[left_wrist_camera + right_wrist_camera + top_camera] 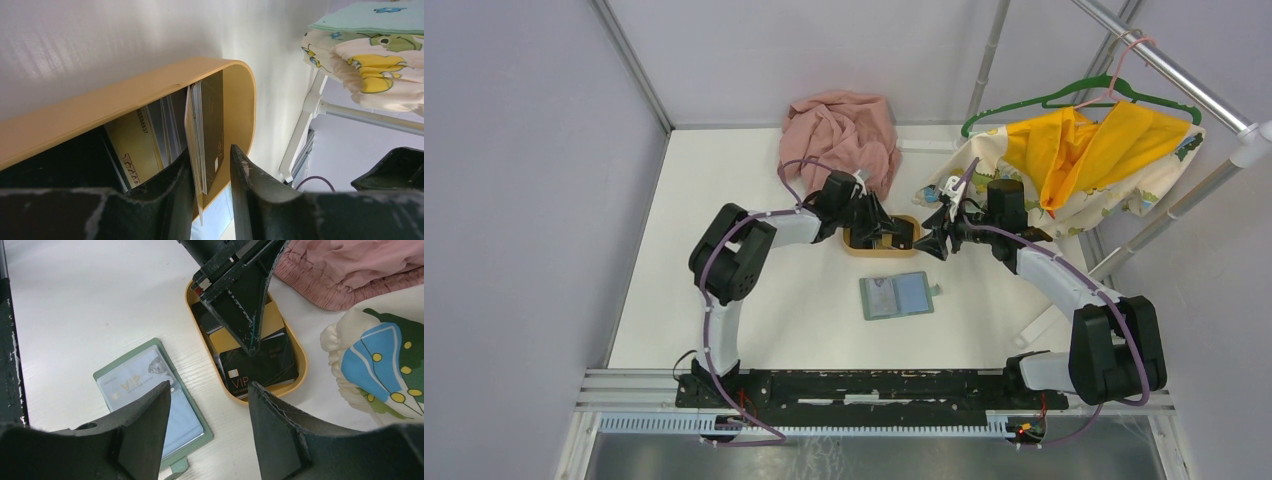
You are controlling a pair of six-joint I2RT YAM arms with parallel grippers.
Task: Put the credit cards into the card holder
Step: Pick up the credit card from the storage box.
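The black two-finger left tool [210, 150] fills the foreground of its own view, its fingers [170, 200] dipped into the oval tan wooden tray [125, 107]. Between them a small stack of thin plastic credit cards [210, 115] stands on edge. One finger lies against the stack. On the other side, where a black card faces out, a narrow gap shows before the second finger. The left tool is not yet clenched on the stack, but closing and just short of it.

More cards lie flat in the tray beneath that tool, among them a gold-tan card [272, 325] and a black card [260, 367].

The right tool [209, 387] hangs released, jaws wide with nothing between them, just beside the tray and facing the left tool. Beneath one of its fingers, on the white surface [75, 305], lies the flat grey-green card holder [135, 385], opened and apart from the tray.

A crumpled pink cloth [350, 270] lies beyond the left tool, and a cream printed cloth [380, 355] lies beside the right tool.
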